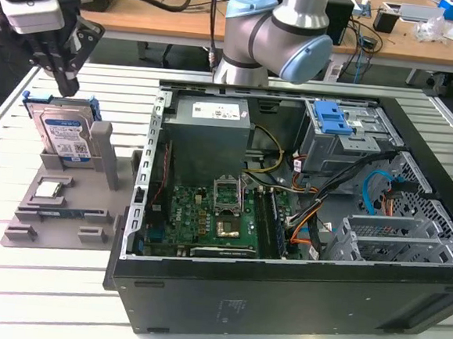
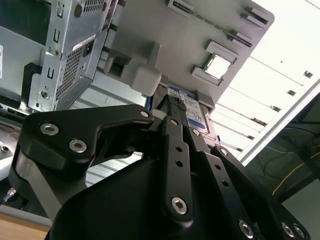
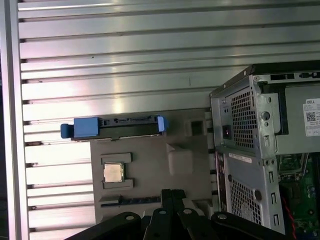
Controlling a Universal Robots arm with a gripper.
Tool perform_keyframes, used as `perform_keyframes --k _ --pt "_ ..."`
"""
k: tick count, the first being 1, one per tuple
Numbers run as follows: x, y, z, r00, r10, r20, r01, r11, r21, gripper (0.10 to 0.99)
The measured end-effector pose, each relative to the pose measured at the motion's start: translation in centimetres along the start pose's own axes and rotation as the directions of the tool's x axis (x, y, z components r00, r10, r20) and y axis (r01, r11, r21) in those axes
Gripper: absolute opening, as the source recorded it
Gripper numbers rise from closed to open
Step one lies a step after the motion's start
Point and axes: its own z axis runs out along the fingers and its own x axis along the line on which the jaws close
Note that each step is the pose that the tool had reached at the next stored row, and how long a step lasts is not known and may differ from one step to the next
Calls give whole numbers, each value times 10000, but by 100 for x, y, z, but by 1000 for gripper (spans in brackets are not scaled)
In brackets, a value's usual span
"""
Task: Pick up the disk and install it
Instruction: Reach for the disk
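The disk (image 1: pixel 64 137), a silver-grey drive with a blue-and-white label in a blue bracket, stands upright on edge in a grey holder (image 1: pixel 57 223) at the exterior view's left. My gripper (image 1: pixel 66 88) hangs just above its upper edge with its dark fingers pressed together, shut and holding nothing. In the first wrist view the disk (image 3: pixel 115 129) shows edge-on with blue tabs at both ends, beyond my gripper (image 3: pixel 171 194). In the second wrist view its label (image 2: pixel 187 112) shows just past my gripper (image 2: pixel 172 102).
An open computer case (image 1: pixel 404 309) lies beside the holder, with a motherboard (image 1: pixel 207 215), a metal drive cage (image 1: pixel 346 147) and a blue latch plate (image 1: pixel 331 116) inside. A small square processor chip (image 1: pixel 48 189) sits on the holder. Everything rests on a slatted metal table (image 1: pixel 44 296).
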Motion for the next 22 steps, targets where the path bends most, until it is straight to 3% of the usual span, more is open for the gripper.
perform_keyframes --k 17,22 --pt "268 -20 -7 10000 0 -1 0 10000 0 106" --pt "383 -28 -9 10000 1 0 -1 10000 0 106"
